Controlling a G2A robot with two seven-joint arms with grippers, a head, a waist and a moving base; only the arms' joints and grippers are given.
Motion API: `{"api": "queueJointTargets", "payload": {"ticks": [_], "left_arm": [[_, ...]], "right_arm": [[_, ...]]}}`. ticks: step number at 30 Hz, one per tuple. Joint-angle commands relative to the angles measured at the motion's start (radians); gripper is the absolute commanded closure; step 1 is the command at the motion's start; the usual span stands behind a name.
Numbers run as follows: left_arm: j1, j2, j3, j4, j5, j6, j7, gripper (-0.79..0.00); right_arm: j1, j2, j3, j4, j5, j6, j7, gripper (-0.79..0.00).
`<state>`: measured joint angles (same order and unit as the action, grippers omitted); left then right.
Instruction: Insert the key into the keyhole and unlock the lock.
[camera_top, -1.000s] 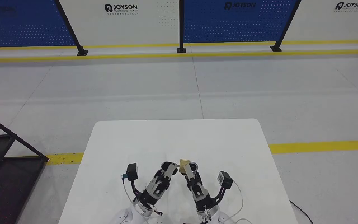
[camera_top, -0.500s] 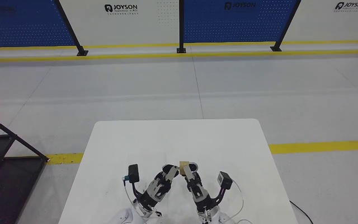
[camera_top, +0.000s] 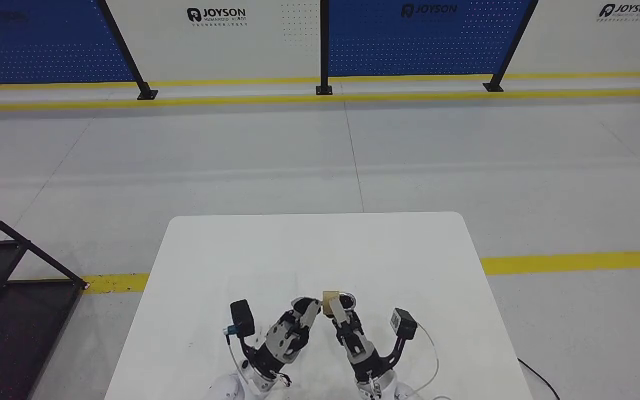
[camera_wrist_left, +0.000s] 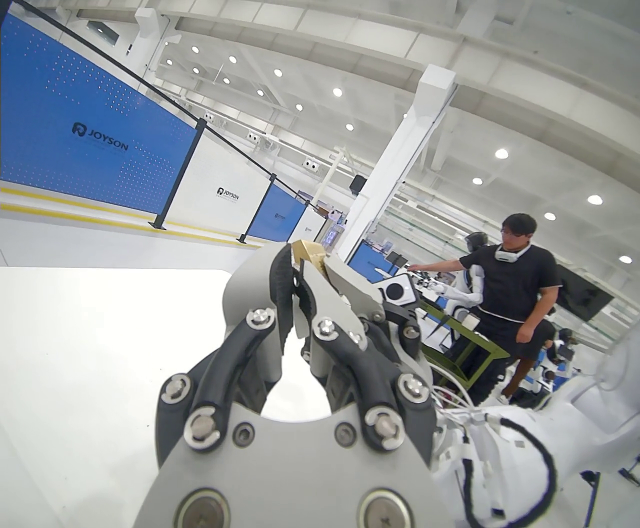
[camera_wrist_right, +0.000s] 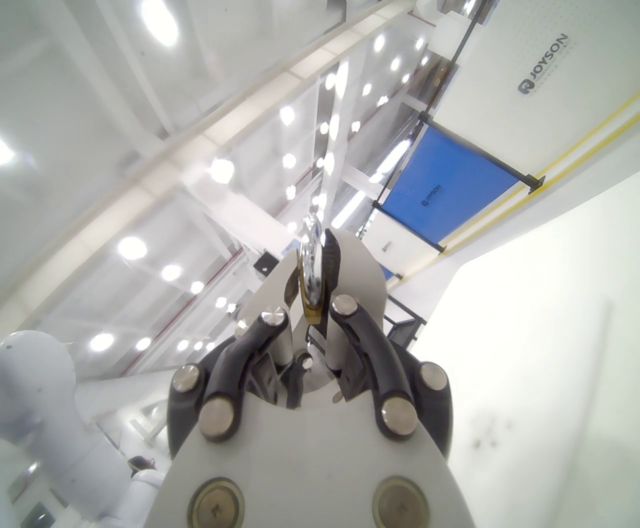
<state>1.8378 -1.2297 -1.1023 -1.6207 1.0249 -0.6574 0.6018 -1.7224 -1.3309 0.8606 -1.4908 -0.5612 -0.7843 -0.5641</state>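
A brass padlock with a silver shackle is held in the air over the near part of the white table. My right gripper is shut on it; the right wrist view shows the padlock clamped edge-on between that gripper's pads. My left gripper sits just left of it, fingers pressed together, tips against the lock's brass body. The key is hidden between the left gripper's pads. One right finger lies close beside the left gripper.
The table top stretches bare ahead of both arms. A black metal frame stands on the floor off the table's left side. Blue and white barrier panels line the far floor.
Both grippers and the padlock have drawn slightly back toward the table's near edge, staying together. The grips look the same.
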Motion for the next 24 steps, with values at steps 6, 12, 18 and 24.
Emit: {"api": "queueJointTargets", "payload": {"ticks": [6,12,18,24], "left_arm": [[-0.001,0.000,0.012,0.017,-0.040,-0.022,-0.004,-0.317],[0.012,0.012,-0.014,-0.005,-0.193,-0.107,-0.123,-0.785],[0.049,0.037,-0.085,-0.037,-0.371,-0.216,-0.270,-0.785],[0.100,0.079,-0.175,-0.063,-0.578,-0.332,-0.501,-0.785]], "right_arm": [[-0.007,0.002,0.004,-0.016,-0.008,0.015,0.008,0.000],[-0.015,0.003,0.012,-0.022,-0.040,0.013,-0.008,0.000],[-0.024,0.007,0.019,-0.033,-0.076,-0.001,0.004,0.000],[-0.028,0.019,0.038,-0.034,-0.085,-0.086,0.066,0.000]]}}
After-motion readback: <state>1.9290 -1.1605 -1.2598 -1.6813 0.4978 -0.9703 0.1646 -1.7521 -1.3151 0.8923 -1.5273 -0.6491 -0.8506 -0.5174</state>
